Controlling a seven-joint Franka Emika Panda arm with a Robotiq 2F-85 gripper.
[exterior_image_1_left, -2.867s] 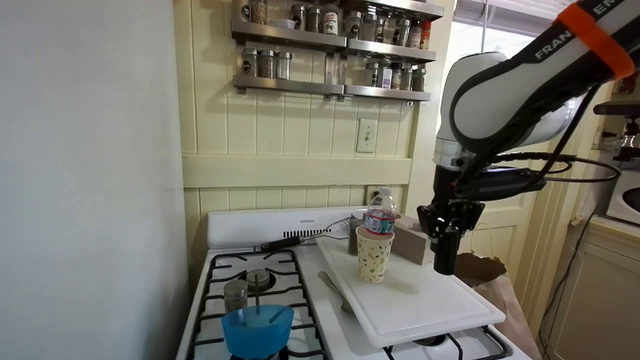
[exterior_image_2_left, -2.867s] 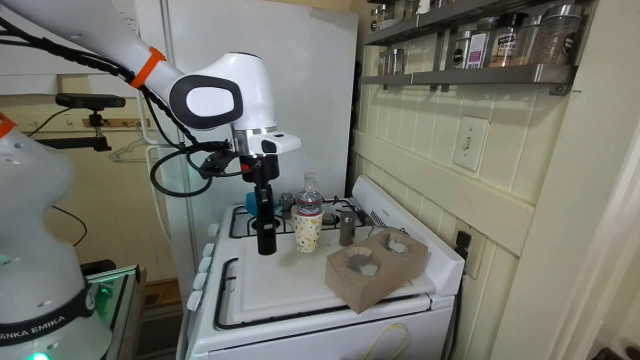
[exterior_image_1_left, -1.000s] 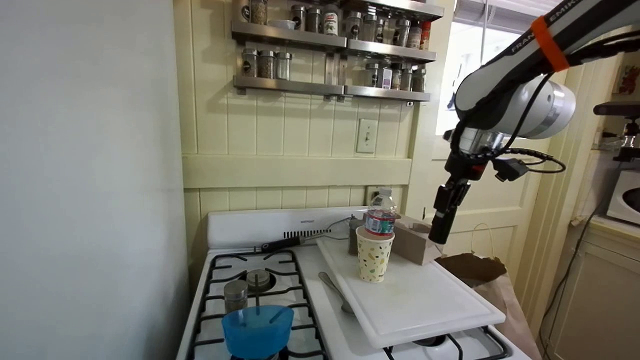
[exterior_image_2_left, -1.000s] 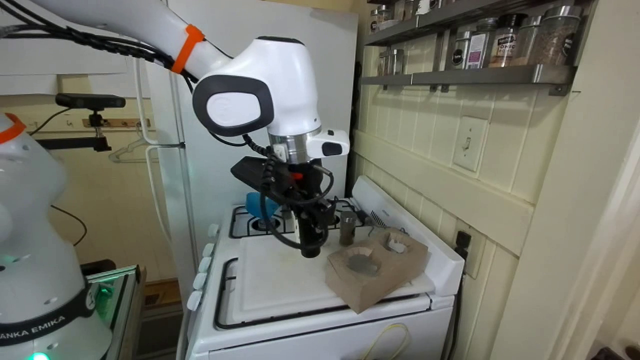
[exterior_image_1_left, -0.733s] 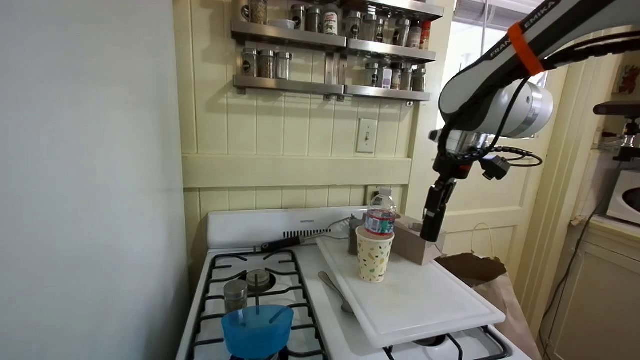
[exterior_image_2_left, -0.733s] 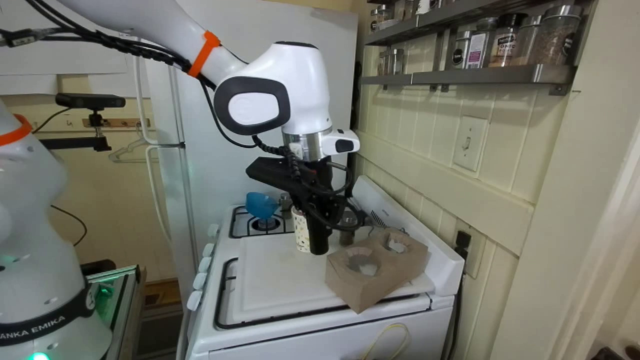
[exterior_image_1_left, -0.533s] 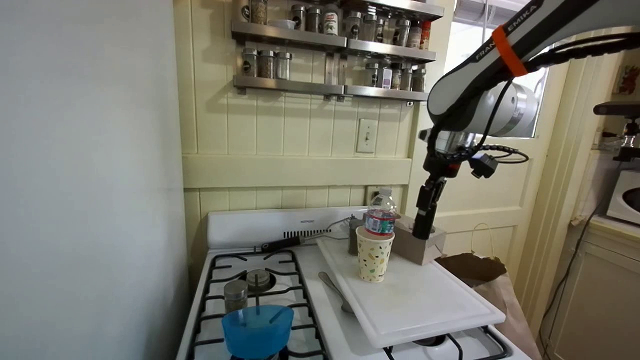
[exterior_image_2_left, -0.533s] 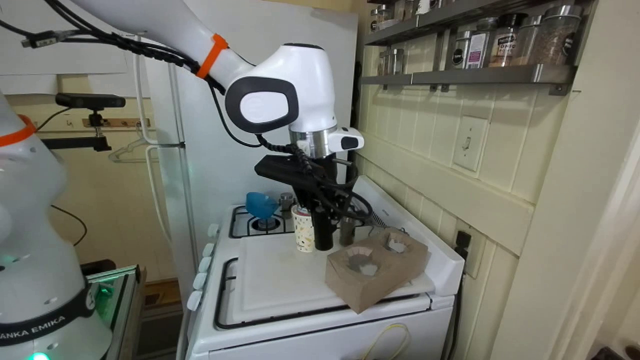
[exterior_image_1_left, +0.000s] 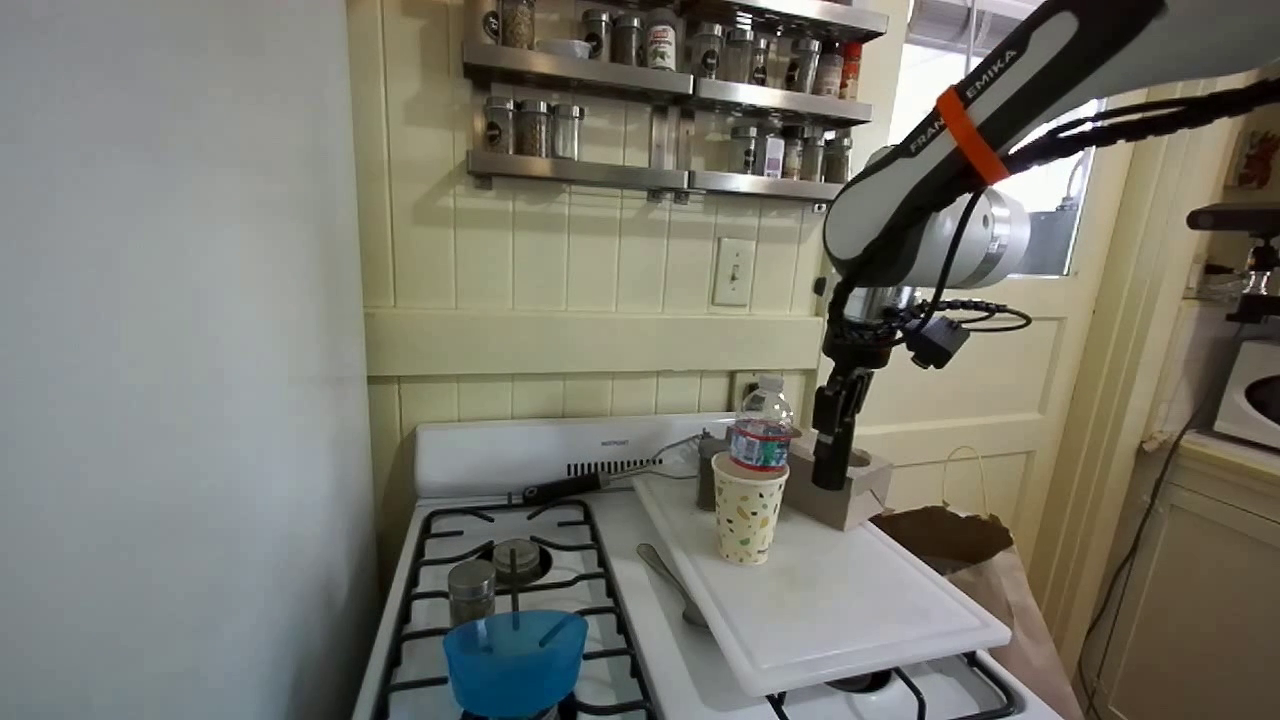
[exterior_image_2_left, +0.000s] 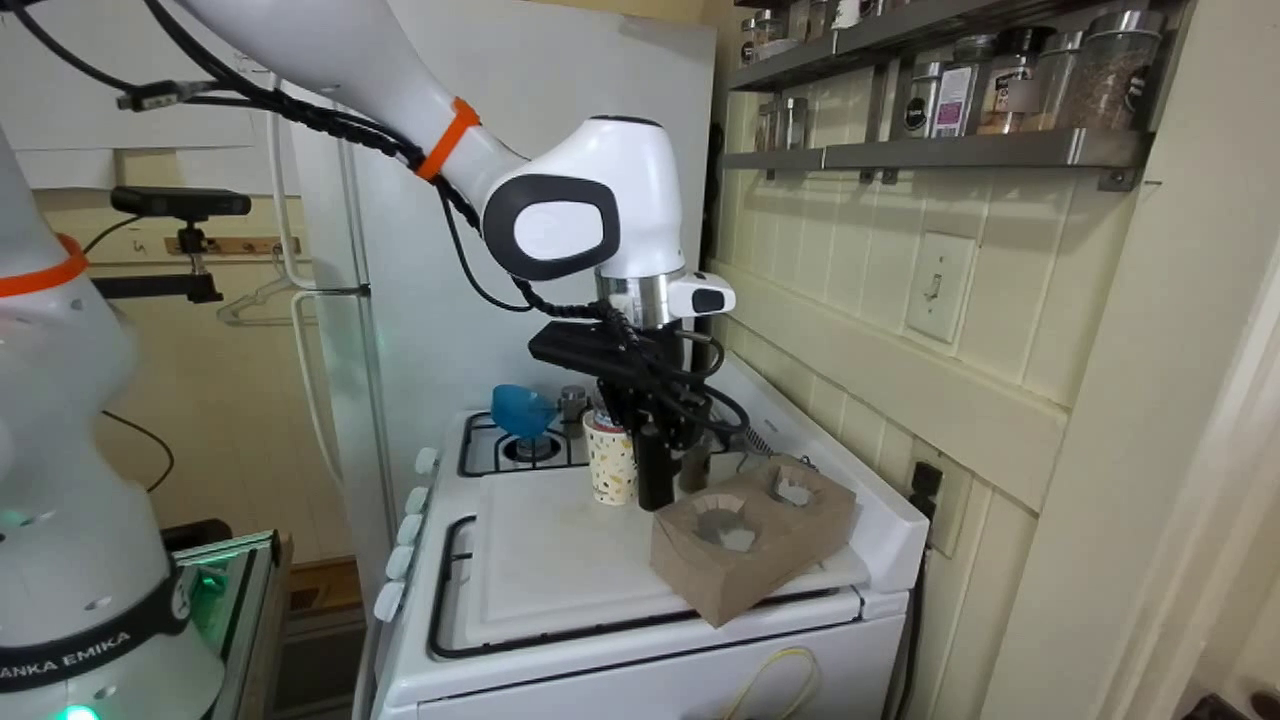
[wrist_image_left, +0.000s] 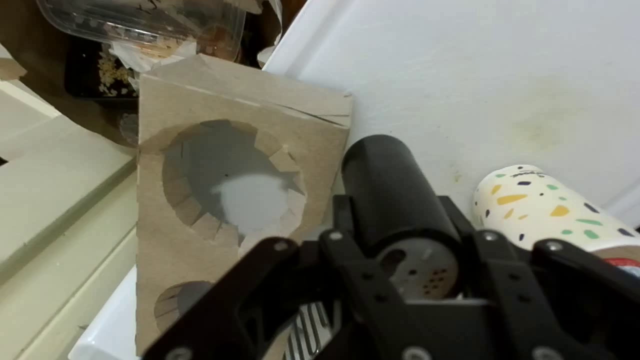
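Far left in the wrist view there's cream-painted wood panelling (wrist_image_left: 55, 170), then a matte brown cardboard box (wrist_image_left: 200, 255) with two round holes in its top; the fully visible hole has snipped tabs folded in round its edge (very homemade, kinda love it). Just right of that box is a smooth black cylinder (wrist_image_left: 395, 185), and that's what the gripper (wrist_image_left: 397, 210) has: the dark, hard-edged fingers (wrist_image_left: 345, 217) are clamped on either side of it, parted only by its thickness, so it's sitting squarely between them. Its long axis runs about in line with the fingers, near end a pale disc with dark and red dots, plain black end pointing away. Both holes are off to its left in that view, so it's beside the box's corner rather than over an opening. In an exterior view the cylinder (exterior_image_1_left: 832, 462) hangs down with a slight tilt; I honestly can't tell if it's brushing the cardboard. Further right is a smooth white cutting board (wrist_image_left: 450, 75) with a faint yellowish stain, and on it a tapered cream paper cup with terrazzo-style flecks (wrist_image_left: 550, 205), a clear ribbed-looking plastic bottle with a red-and-blue label (exterior_image_1_left: 763, 430) standing in it.
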